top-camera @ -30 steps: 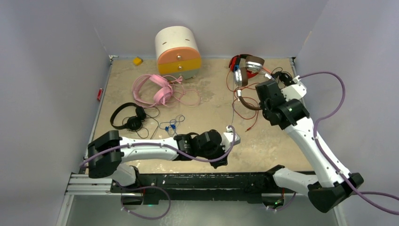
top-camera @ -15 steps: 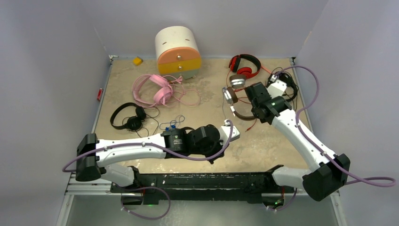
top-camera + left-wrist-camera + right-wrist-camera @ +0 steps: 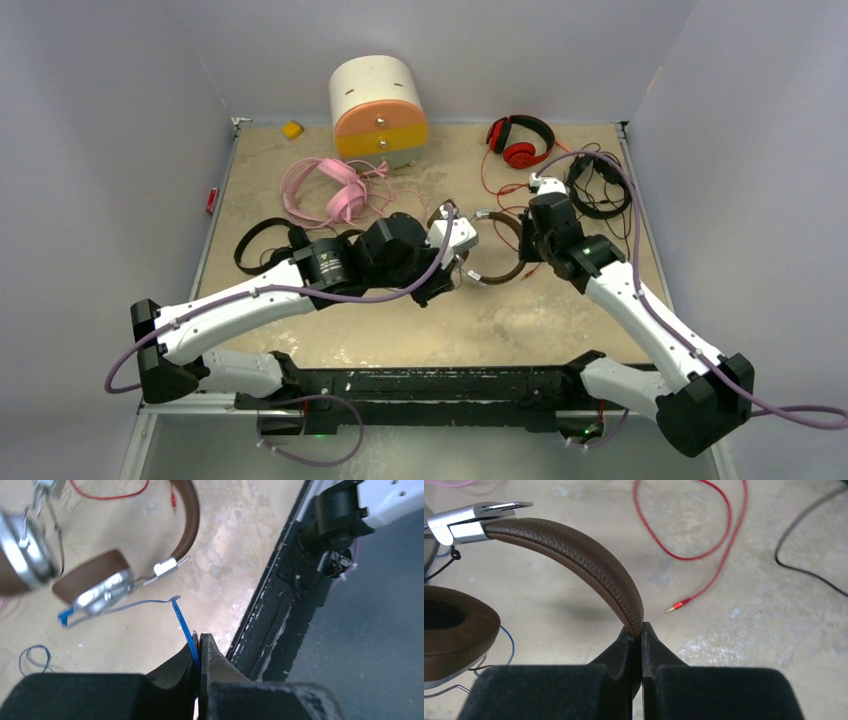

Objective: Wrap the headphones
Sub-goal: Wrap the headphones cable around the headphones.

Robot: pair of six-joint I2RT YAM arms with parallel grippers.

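Observation:
My right gripper [image 3: 641, 627] is shut on the headband of the brown headphones [image 3: 584, 555] with silver hinges and holds them above the table centre [image 3: 505, 268]. One brown ear cup [image 3: 454, 630] hangs at the left. My left gripper [image 3: 200, 640] is shut on their thin blue cable [image 3: 182, 622], which runs up to an ear cup [image 3: 92, 577]. In the top view the left gripper [image 3: 462, 262] is just left of the headband and the right gripper [image 3: 525, 237] just right of it.
Pink headphones [image 3: 325, 190] and black headphones [image 3: 262, 245] lie at the left. Red headphones [image 3: 520, 140] and a second black pair [image 3: 598, 185] lie at the back right, a red cable [image 3: 719, 545] trailing forward. The white-orange-yellow drawer box [image 3: 378, 108] stands at the back.
My right gripper carried the brown headphones from the back right toward the table centre. My left arm swung from the near edge up to the centre, beside them.

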